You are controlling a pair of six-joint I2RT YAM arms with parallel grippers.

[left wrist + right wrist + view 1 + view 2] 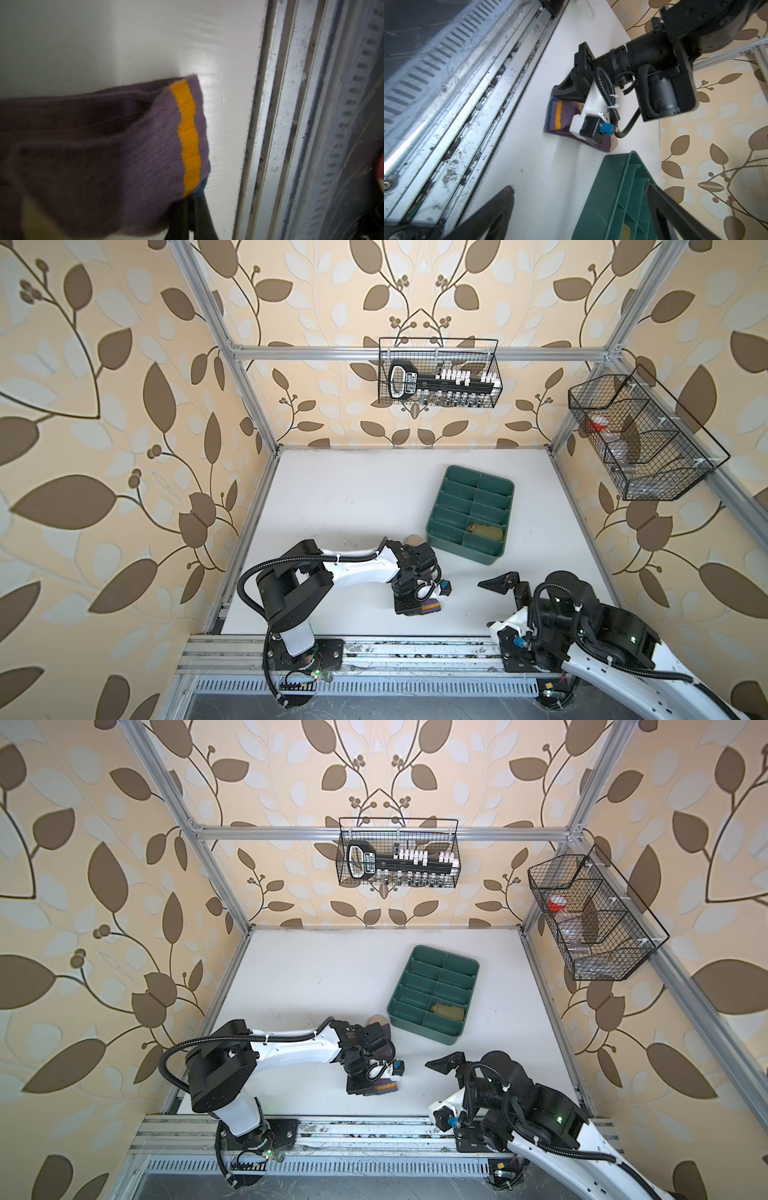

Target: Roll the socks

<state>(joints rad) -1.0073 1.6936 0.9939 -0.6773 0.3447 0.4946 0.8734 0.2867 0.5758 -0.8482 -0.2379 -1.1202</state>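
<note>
The purple sock (124, 145) lies on the white table near its front edge, and its cuff with navy and yellow stripes (432, 608) shows in both top views. My left gripper (415, 609) (192, 207) is shut on that cuff. The left wrist hides the sock's middle, and its beige toe (413, 539) sticks out behind the wrist. The olive green sock (484, 532) (446, 1012) lies rolled in a front compartment of the dark green tray (465, 551). My right gripper (494, 583) (579, 188) is open and empty, to the right of the purple sock (560, 118) and in front of the tray (612, 197).
The metal rail (374, 649) runs along the table's front edge, close to the held cuff. A wire basket (440, 373) with a tool set hangs on the back wall. Another wire basket (640, 435) hangs on the right frame. Bare table lies to the left and behind.
</note>
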